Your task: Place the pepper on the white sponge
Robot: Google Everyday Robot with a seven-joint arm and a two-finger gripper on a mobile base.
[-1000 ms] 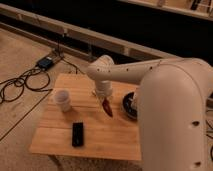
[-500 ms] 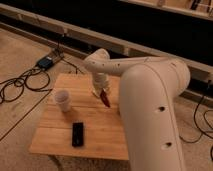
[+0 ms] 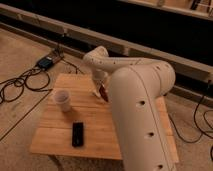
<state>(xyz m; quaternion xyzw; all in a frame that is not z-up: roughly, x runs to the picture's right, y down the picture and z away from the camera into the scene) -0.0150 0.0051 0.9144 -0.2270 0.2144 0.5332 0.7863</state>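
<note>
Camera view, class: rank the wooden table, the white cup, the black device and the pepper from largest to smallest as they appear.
1. wooden table
2. white cup
3. black device, looking close to the cup in size, so this order is unsure
4. pepper, held at the gripper above the table

My claw (image 3: 102, 90) hangs over the middle of the wooden surface (image 3: 55, 137), with the small glossy dark-red pepper (image 3: 103, 93) at its tip, tilted. My arm hides the dark bowl.
</note>
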